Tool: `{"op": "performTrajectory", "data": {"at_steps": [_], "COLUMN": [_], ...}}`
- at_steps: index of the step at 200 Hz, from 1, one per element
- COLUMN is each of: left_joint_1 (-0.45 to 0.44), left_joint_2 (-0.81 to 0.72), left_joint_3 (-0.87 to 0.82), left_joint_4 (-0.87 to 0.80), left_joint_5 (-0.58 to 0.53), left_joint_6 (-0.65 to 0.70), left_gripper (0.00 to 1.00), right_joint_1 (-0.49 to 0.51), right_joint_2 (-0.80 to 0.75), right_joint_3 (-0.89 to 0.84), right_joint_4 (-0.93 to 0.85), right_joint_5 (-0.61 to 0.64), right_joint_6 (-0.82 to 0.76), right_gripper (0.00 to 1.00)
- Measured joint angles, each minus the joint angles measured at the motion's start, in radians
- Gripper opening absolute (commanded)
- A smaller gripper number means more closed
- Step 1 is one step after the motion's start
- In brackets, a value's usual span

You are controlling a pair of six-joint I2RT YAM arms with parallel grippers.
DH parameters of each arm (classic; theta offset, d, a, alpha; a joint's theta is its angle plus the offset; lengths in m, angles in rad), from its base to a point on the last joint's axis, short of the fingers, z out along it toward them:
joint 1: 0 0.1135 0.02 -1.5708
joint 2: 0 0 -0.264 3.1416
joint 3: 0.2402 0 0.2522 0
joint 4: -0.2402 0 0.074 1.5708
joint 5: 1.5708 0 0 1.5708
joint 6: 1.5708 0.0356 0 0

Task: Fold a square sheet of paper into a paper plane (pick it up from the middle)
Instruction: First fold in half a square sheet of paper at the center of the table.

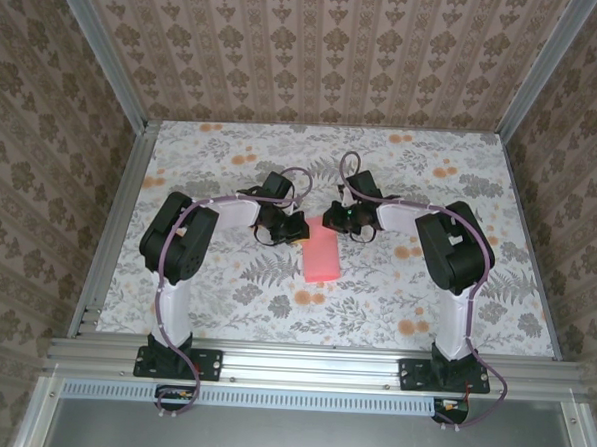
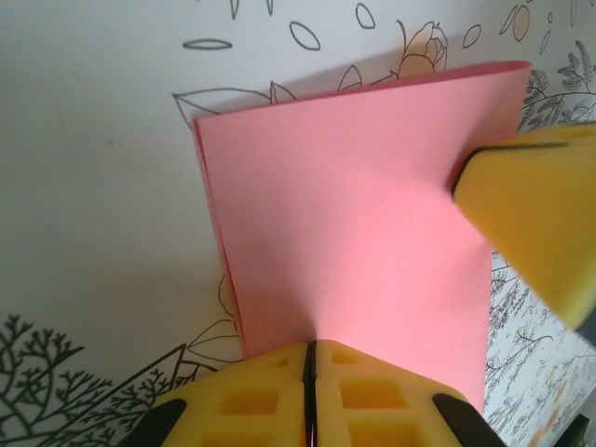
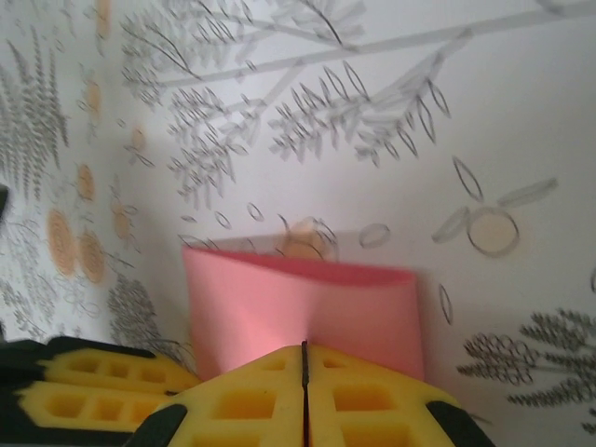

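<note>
The square sheet of paper (image 1: 321,257), doubled over into a pink rectangle, sits at the middle of the flower-printed table (image 1: 395,299) between the two arms. The left tool (image 2: 310,358) is clamped on one edge. The right tool (image 3: 304,358) is pinched tight on the paper just beside it.

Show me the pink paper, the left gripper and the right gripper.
pink paper (image 1: 322,257), top external view, middle of the sheet
left gripper (image 2: 309,358), left wrist view, between its fingertips
right gripper (image 3: 304,358), right wrist view, between its fingertips
</note>
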Motion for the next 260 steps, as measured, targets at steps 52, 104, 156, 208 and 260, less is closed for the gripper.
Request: {"op": "performTrajectory", "data": {"at_steps": [52, 104, 156, 208, 260], "left_joint_1": [0.000, 0.000, 0.000, -0.001, -0.001], "left_joint_2": [0.000, 0.000, 0.000, 0.000, 0.000], "left_joint_3": [0.000, 0.000, 0.000, 0.000, -0.001], "left_joint_4": [0.000, 0.000, 0.000, 0.000, 0.001], "left_joint_5": [0.000, 0.000, 0.000, 0.000, 0.000], "left_joint_6": [0.000, 0.000, 0.000, 0.002, 0.003], "left_gripper": [0.10, 0.10, 0.10, 0.10, 0.10], "right_joint_1": [0.000, -0.001, -0.002, -0.012, -0.038], "right_joint_2": [0.039, 0.053, 0.054, 0.065, 0.012], "right_joint_3": [0.042, 0.053, 0.056, 0.055, 0.034], "right_joint_4": [0.001, -0.010, -0.013, 0.015, 0.014], "right_joint_5": [0.036, 0.059, 0.063, 0.040, 0.070], "right_joint_6": [0.000, -0.001, 0.000, 0.023, 0.022], "right_gripper": [0.09, 0.10, 0.09, 0.09, 0.10]}}
